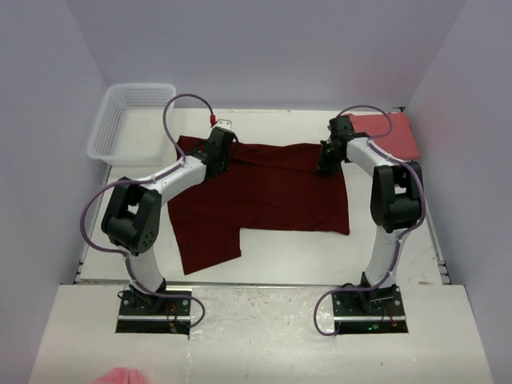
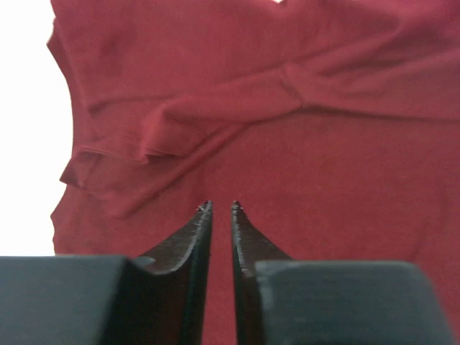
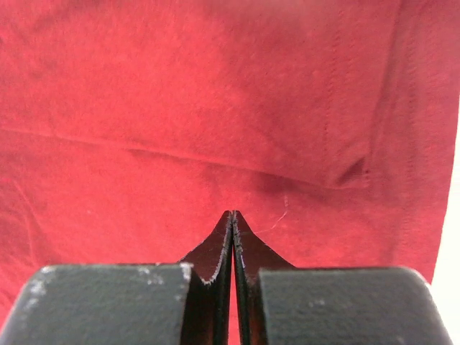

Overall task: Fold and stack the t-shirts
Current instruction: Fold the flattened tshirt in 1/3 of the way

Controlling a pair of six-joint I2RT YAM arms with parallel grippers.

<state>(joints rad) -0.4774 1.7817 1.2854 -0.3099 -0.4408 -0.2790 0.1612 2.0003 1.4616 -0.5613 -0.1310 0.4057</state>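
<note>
The dark maroon t-shirt [image 1: 272, 192] lies spread flat mid-table, with one sleeve hanging toward the front left. My left gripper [image 1: 216, 156] points down at its upper left corner, by a rumpled fold [image 2: 215, 108]. The left gripper [image 2: 221, 206] has its jaws nearly together. Red cloth fills the narrow slit, and I cannot tell whether it is pinched. My right gripper [image 1: 328, 164] stands at the shirt's upper right corner. In the right wrist view this gripper [image 3: 233, 213] is shut, its tips against the cloth [image 3: 180, 108]. The salmon pink t-shirt [image 1: 392, 132] lies folded at the back right.
A white mesh basket [image 1: 132, 120] stands at the back left, close to the left arm's cable. Bare white tabletop [image 2: 25, 144] shows left of the shirt and at its right edge [image 3: 449, 287]. Walls close in the sides and back.
</note>
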